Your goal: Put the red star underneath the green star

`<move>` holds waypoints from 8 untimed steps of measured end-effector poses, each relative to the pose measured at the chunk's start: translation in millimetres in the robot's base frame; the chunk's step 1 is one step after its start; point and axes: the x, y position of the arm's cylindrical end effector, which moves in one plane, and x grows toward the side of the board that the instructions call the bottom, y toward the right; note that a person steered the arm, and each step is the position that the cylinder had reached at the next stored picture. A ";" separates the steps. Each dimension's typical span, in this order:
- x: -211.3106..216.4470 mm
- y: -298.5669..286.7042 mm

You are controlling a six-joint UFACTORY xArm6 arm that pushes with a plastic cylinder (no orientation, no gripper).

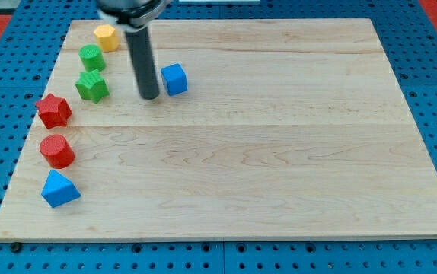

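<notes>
We have no fingers here, only a straight dark rod, so there is nothing open, closed or holding; our tip [149,97] rests on the wooden tabletop [279,152] in the upper left part of the view. Just to the view's right of my tip sits the blue cube [173,79], very close, though we cannot tell whether it touches the rod. To the view's left of the tip lies the green star [92,86], near but apart from it. The red star [53,110] sits further to the view's left and a little lower than the tip, down and to the left of the green star, close to the tabletop's left edge. Above the green star stands the green cylinder [90,57], and above that, up and left of the tip, the yellow hexagon [106,36]. Well below and left of the tip come the red cylinder [56,151] and then the blue triangular block [59,189].
</notes>
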 end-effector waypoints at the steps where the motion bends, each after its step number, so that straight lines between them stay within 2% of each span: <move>1: 32.1 -69.1; 2: 37.5 -102.2; 6: 72.2 -175.6; 7: 69.5 -175.8; 8: 42.6 -170.6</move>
